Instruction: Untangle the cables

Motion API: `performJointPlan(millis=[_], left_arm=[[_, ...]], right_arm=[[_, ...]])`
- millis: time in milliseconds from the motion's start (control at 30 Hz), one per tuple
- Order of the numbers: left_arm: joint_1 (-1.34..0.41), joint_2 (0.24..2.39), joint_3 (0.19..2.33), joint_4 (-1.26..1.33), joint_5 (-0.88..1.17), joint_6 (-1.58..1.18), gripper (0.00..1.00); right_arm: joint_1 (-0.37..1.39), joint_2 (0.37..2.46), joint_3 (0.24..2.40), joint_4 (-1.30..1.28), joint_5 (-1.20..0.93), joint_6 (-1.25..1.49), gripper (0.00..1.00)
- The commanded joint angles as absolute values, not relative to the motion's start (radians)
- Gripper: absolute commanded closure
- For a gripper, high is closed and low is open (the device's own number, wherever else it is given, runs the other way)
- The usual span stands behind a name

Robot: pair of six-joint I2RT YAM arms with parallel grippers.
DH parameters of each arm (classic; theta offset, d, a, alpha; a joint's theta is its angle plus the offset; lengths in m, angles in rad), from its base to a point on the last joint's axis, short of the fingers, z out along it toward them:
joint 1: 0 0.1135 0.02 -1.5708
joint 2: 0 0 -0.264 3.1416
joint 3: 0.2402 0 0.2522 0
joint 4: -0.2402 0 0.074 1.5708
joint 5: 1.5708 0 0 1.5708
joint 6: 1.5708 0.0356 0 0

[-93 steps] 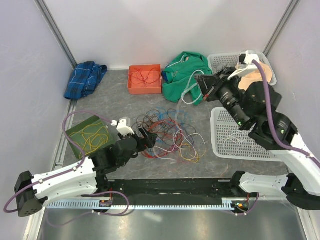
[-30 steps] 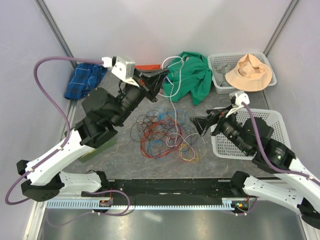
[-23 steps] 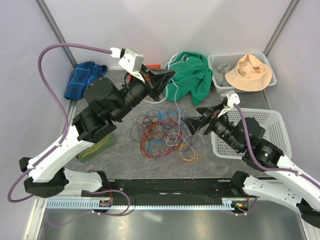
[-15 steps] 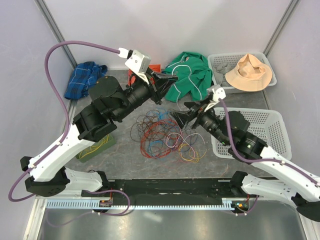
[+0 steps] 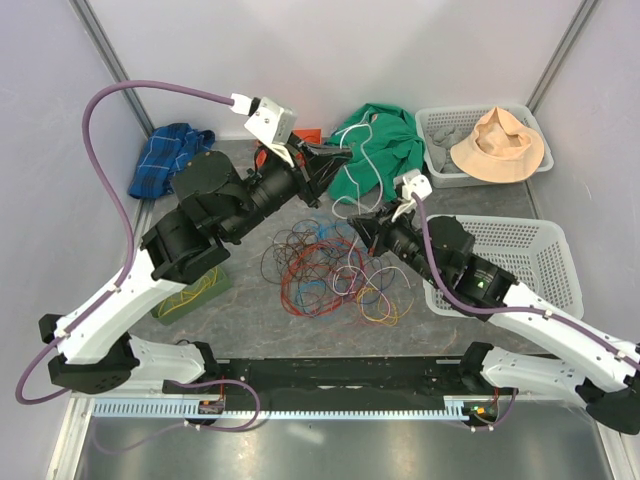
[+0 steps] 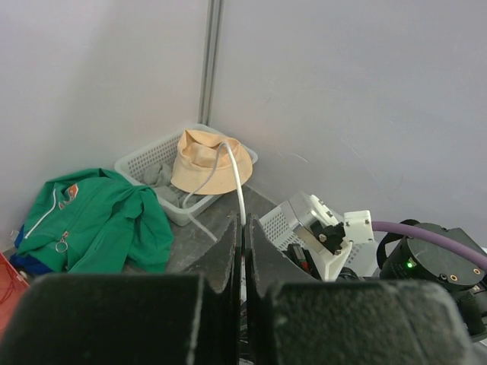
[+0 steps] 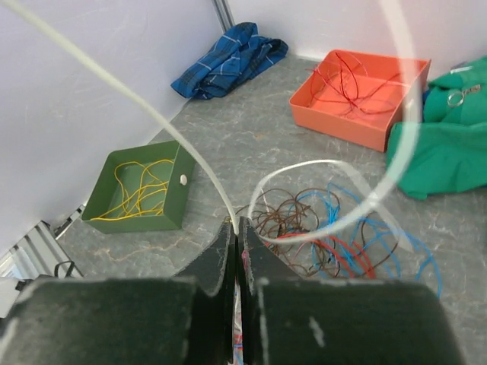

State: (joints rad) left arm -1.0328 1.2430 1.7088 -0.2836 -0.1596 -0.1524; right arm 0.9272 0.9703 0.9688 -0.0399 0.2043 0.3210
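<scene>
The cables [image 5: 330, 265] lie in a loose tangle of red, brown, blue, yellow and purple loops on the grey table between the arms. A white cable [image 5: 377, 155] arcs up out of the tangle. My left gripper [image 5: 343, 157] is raised above the back of the pile and shut on this white cable [image 6: 236, 179], which runs out past the fingertips of the left gripper [image 6: 243, 224]. My right gripper [image 5: 356, 223] is lower, at the pile's right edge. In the right wrist view the right gripper [image 7: 237, 223] pinches the same white cable [image 7: 152, 114].
A green box [image 5: 190, 290] with yellow cables stands at the left. An orange tray [image 7: 354, 95] holding a red cable is at the back. A blue plaid cloth [image 5: 170, 155], a green garment [image 5: 385, 150], a basket with a hat [image 5: 495, 140] and a white basket [image 5: 540, 260] ring the area.
My right arm swung left to the hanging white cable and its jaws went from open to shut on it. The left arm rose high, its jaws going from open to shut on the cable.
</scene>
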Motion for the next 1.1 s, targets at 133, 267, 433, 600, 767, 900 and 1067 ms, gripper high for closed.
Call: performJointPlan(millis=[133,267,433,600,767,900,1067], left_arm=[[-1.032,1.193,1.658,-0.218,-0.287,-0.118,0.98],[-1.032,1.157,1.476,-0.147,-0.392,-0.084,0.98],[-1.032,1.111,1.296,-0.08,-0.465,-0.116,0.88],[-1.031,1.097,1.21,-0.048,-0.437,-0.176,0.21],[-1.031,1.077,1.169,-0.046,-0.456,-0.21,0.0],[-1.032,1.057,1.121,-0.041,-0.459,-0.248,0.0],[-1.032,1.023,1.005,-0.035,-0.482,-0.317,0.0]], right_arm=[[0.93,0.91,1.185,-0.176,0.317,0.287,1.0],[0.93,0.98,1.457,-0.319,0.46,0.22,1.0],[0.928,1.072,1.765,-0.469,0.615,0.173,1.0],[0.93,1.166,1.972,-0.561,0.709,0.161,1.0],[0.928,1.181,2.031,-0.592,0.785,0.15,1.0],[0.93,1.172,2.069,-0.589,0.88,0.115,1.0],[0.93,1.141,2.102,-0.529,1.023,0.031,1.0]])
